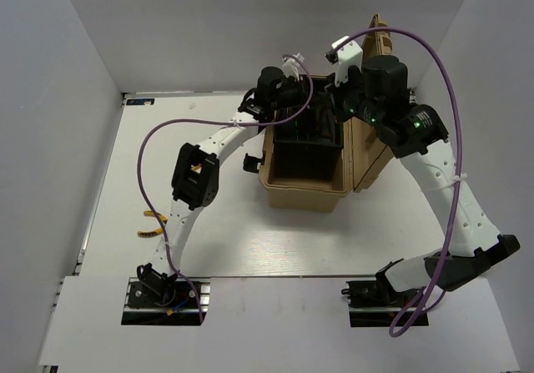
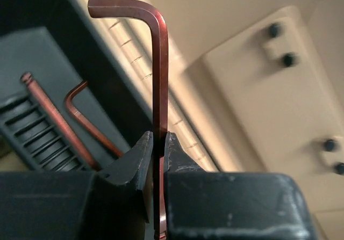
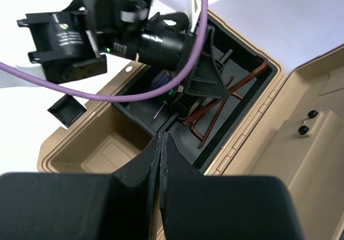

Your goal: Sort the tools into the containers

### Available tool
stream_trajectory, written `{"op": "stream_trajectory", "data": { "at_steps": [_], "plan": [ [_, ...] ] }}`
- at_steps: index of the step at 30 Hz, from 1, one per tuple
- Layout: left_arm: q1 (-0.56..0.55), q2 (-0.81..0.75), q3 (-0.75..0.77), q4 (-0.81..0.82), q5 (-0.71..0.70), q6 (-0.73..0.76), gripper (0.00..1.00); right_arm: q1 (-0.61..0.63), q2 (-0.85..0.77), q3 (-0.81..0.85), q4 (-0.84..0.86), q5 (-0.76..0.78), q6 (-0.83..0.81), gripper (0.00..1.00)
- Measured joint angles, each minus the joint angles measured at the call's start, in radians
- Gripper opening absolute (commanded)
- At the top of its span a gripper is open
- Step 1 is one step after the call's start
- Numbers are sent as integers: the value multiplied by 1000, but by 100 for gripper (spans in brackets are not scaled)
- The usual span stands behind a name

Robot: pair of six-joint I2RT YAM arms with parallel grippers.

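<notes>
My left gripper (image 2: 159,138) is shut on a dark reddish-brown L-shaped rod (image 2: 160,63). It holds the rod upright, bent end on top, over the black inner tray (image 2: 32,63) of the tan toolbox (image 1: 304,194). Two more bent rods (image 2: 80,116) lie in that tray; they also show in the right wrist view (image 3: 226,97). A blue-handled screwdriver (image 3: 162,83) lies in the tray's other slot. My right gripper (image 3: 163,138) is shut and empty, hovering above the open box. Yellow-handled pliers (image 1: 152,223) lie on the table at the left.
The toolbox lid (image 1: 371,152) stands open to the right, under my right arm. A black side latch (image 1: 250,164) sticks out on the box's left. Both arms crowd over the box's far end. White walls close in the table on three sides.
</notes>
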Motion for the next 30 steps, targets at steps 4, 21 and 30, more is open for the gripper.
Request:
{"op": "stream_trajectory", "data": {
  "at_steps": [4,21,30],
  "plan": [
    [-7,27,0,-31,-26,-13,34,0,0,-20,0,-1,0,0],
    [-9,-203,-155,-212,-187,130,0,-13,-35,-83,-16,-172,-61,12],
    [117,-788,-595,-529,-668,407,50,-5,-35,-174,-45,-488,-119,9]
  ]
}}
